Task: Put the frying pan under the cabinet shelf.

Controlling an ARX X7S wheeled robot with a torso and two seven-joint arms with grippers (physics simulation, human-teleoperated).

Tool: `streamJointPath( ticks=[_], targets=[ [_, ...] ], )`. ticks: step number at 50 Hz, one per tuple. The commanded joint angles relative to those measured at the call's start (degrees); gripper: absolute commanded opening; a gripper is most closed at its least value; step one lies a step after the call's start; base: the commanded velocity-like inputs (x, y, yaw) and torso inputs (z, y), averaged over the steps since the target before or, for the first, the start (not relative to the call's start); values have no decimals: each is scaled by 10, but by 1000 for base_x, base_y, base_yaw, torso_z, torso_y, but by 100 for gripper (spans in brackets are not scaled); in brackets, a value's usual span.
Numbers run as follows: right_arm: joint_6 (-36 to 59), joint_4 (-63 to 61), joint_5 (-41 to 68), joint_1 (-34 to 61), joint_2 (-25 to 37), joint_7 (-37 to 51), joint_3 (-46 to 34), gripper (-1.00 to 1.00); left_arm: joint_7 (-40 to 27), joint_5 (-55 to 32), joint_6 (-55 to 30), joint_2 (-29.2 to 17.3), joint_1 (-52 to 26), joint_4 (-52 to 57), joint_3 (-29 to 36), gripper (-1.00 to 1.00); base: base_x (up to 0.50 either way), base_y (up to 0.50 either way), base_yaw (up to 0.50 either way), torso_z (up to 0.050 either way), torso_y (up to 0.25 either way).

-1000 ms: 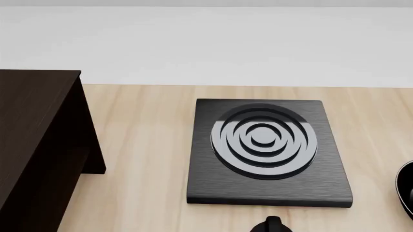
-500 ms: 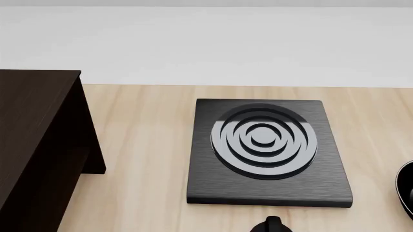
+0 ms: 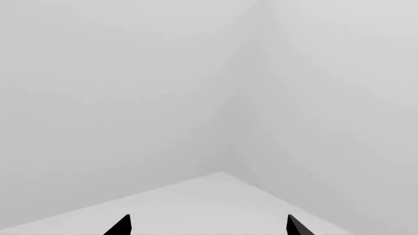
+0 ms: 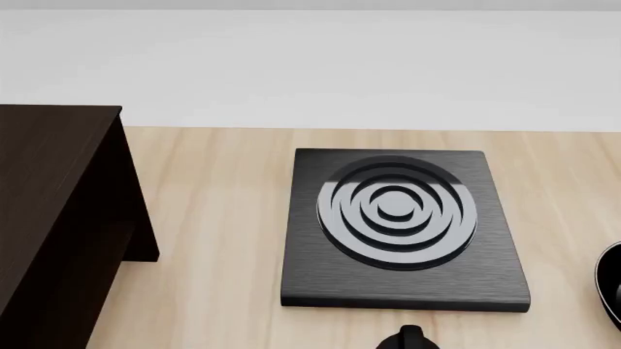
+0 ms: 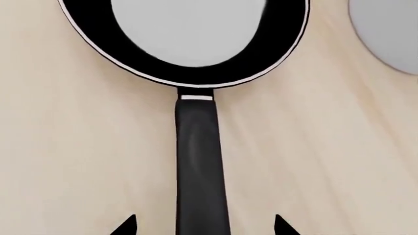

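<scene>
Two grippers, seen only from their wrist cameras

Left gripper and right gripper — fingertips spread apart, nothing gripped

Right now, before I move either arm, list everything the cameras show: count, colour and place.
Frying pan: one, black with pale-grey inside, on the table, handle running between the right fingertips; only a sliver shows at the head view's right edge.
Cabinet: one, near-black brown, table's left side.
Square slab: one, black with grey rings, table's middle.
Round pale-grey object: one, beside the pan, cut off by the frame.
Table: one, light wood.
Left gripper: black tips apart, facing bare grey wall.
Right gripper: black tips apart, either side of the handle.
</scene>
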Motion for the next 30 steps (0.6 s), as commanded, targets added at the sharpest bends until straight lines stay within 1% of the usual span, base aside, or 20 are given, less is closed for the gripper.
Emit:
streamJointPath(
  ticks=[1, 30],
  targets=[
    [-14, 12, -7, -6, -3, -6, -2, 100, 14, 18, 4, 6, 15, -1, -2, 100, 0, 0, 0, 0, 0],
    [-55, 91, -49, 5, -37, -59, -32, 100, 18, 30, 9, 8, 16, -5, 12, 100, 0, 0, 0, 0, 0]
  ],
)
